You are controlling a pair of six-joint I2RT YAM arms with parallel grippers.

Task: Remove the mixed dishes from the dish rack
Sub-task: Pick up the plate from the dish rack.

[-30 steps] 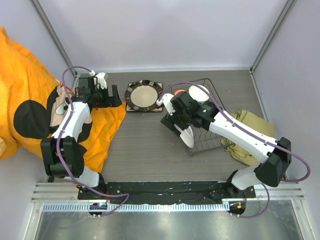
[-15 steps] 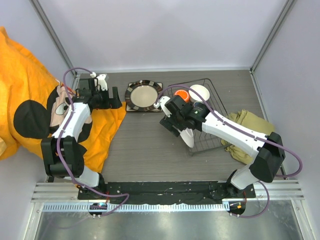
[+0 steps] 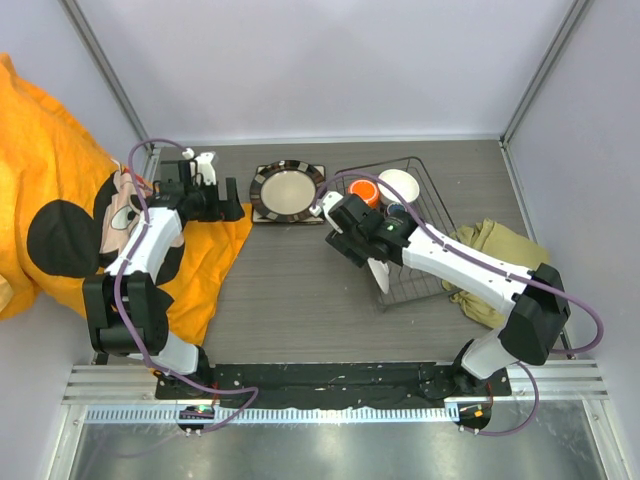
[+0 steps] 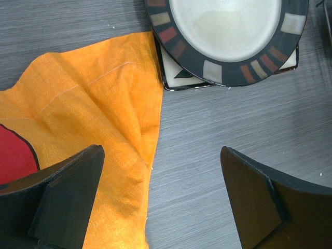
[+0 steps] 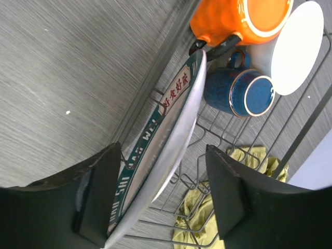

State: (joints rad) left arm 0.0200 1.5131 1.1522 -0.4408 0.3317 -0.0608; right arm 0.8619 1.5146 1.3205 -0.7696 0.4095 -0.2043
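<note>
**Pincer astride a standing plate in the dish rack**

Right pincer [image 5: 162, 150] reaches into the near left end of the dish rack [image 3: 412, 283], which sits toward the far right corner of the counter [image 3: 290, 290]. Its two fingers [image 5: 98, 197] are apart, one on each side of a green-rimmed plate with red characters [image 5: 171, 122]. This plate stands on edge among the wires, and a gap shows on both sides of it. Further into the rack, toward the far edge, the orange mug [image 5: 244, 18] lies against the plate's upper rim. The small dark-blue cup [image 5: 238, 91] stands just beside the mug, and the plain white bowl [image 5: 298, 46] is next to that. An olive cloth [image 3: 495, 260] lies bunched against the rack on the side of the right edge.

Left pincer [image 4: 160, 150] hangs near the far left corner with its fingers spread wide and nothing between them. It is above the spot where a corner of an orange printed cloth [image 4: 104, 104] meets bare counter. Just beyond it, at the middle of the far edge, the round dark-rimmed plate [image 4: 228, 36] rests on top of the square cream plate [image 4: 181, 78]. Both are out of the rack, and the cloth's corner touches the square plate's edge.
</note>
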